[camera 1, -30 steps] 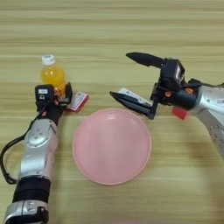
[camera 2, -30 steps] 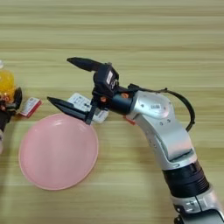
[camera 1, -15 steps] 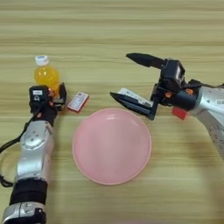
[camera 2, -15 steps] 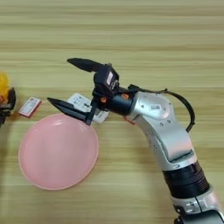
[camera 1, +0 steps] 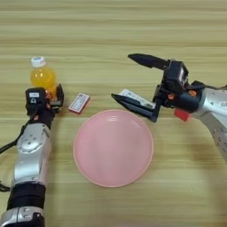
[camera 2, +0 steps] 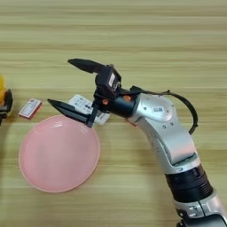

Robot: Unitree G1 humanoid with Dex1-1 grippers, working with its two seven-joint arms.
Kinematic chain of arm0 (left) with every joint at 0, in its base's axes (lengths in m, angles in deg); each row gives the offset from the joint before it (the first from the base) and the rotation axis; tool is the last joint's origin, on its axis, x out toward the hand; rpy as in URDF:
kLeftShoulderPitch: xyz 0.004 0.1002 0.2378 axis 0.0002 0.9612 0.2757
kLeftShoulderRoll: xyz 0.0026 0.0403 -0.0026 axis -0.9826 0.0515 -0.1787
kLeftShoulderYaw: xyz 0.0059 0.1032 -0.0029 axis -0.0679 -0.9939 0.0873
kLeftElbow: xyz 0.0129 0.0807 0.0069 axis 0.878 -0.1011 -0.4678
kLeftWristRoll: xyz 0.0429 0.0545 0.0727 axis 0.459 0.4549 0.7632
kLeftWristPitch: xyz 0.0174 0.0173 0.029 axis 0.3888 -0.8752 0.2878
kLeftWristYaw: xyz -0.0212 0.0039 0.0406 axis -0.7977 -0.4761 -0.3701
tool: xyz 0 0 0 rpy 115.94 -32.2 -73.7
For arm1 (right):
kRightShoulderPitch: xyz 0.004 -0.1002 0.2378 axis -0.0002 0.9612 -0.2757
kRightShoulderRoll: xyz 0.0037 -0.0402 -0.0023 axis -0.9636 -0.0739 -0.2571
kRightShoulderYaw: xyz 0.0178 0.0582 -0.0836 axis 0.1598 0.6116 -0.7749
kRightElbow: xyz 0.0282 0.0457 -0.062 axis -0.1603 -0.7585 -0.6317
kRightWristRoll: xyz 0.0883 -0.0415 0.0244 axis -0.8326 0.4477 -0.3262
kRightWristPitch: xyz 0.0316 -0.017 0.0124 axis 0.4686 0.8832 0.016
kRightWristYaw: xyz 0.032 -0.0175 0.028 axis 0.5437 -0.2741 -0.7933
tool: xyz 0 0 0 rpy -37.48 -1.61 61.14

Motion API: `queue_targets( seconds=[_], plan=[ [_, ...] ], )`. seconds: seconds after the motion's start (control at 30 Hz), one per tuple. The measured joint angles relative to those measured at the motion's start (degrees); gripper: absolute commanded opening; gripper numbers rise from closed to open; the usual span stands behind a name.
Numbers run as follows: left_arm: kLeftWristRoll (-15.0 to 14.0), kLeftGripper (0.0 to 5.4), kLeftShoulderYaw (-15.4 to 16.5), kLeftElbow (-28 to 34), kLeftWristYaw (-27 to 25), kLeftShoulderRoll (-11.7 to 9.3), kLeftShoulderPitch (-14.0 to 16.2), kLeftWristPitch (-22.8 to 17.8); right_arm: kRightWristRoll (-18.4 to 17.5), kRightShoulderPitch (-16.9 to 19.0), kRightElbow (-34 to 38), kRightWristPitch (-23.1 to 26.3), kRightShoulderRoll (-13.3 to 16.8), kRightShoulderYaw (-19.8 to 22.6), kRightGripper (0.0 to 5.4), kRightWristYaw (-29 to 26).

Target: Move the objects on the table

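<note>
On the table [camera 1: 111, 40], the left gripper [camera 1: 44, 98] sat against the bottle [camera 1: 41, 75], its grip unreadable, a small red-and-white card [camera 1: 79, 103] lay beside the plate [camera 1: 113, 148], and the right gripper [camera 1: 133, 80] gaped wide over the remote [camera 1: 135, 98], the red cube [camera 1: 181, 115] behind it.

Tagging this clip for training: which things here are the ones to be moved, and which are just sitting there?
To be moved:
bottle
remote
small red thing

Just there:
pink plate
</note>
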Motion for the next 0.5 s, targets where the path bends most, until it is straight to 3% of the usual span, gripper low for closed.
queue_targets(
  seconds=[0.5],
  plan=[
    [2.5,3.4,-1.7,-0.8,1.8,0.7,1.4,1.7,-0.2,0.0,0.2,-0.3,0.0,0.9,5.4,0.0]
  ],
)
